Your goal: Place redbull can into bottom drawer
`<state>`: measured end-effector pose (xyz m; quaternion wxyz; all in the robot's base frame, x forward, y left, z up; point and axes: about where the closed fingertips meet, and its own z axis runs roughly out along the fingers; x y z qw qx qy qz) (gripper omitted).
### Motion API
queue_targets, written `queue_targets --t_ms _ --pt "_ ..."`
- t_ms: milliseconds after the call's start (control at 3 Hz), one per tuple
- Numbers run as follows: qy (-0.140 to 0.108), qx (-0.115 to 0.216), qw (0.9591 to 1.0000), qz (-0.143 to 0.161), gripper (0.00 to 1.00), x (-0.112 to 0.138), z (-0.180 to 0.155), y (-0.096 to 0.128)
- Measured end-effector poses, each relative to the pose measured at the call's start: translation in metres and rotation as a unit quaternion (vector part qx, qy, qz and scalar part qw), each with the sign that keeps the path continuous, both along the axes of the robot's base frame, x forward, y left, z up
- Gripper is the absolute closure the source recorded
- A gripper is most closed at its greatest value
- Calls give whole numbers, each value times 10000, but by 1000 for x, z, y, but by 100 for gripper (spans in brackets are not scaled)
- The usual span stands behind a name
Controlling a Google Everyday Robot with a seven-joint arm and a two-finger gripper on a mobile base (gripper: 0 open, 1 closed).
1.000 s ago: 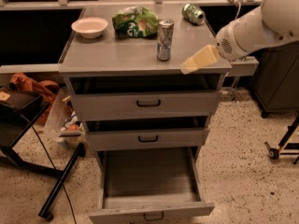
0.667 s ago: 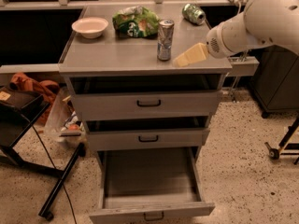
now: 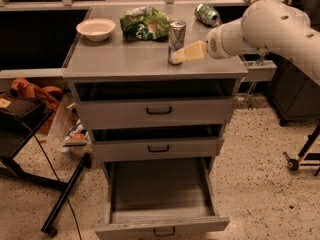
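Note:
The redbull can (image 3: 176, 39), slim and silver-blue, stands upright near the middle of the grey cabinet top (image 3: 120, 59). My gripper (image 3: 179, 58) reaches in from the right on a white arm, its cream fingertips (image 3: 189, 53) right beside the can's lower right side. The bottom drawer (image 3: 159, 196) is pulled open and its tray holds nothing. The two upper drawers are partly open.
A white bowl (image 3: 96, 28) sits at the back left of the top. A green chip bag (image 3: 145, 23) lies behind the can. A green can (image 3: 207, 14) lies on its side at the back right. A dark stand (image 3: 30, 149) is left of the cabinet.
My arm and gripper have moved left across the cabinet top, from its right edge to right beside the can. The can has not moved.

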<state>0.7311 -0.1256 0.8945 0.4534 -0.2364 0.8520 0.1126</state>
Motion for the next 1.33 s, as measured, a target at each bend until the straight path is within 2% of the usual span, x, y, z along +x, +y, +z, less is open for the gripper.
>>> queue_targets --t_ms 333,667,1333 --pt "-36 311 9994 149 0 16 -1 22" --pt "-58 488 9984 273 0 28 -2 37" --pt "4 856 9943 641 0 67 -8 62"
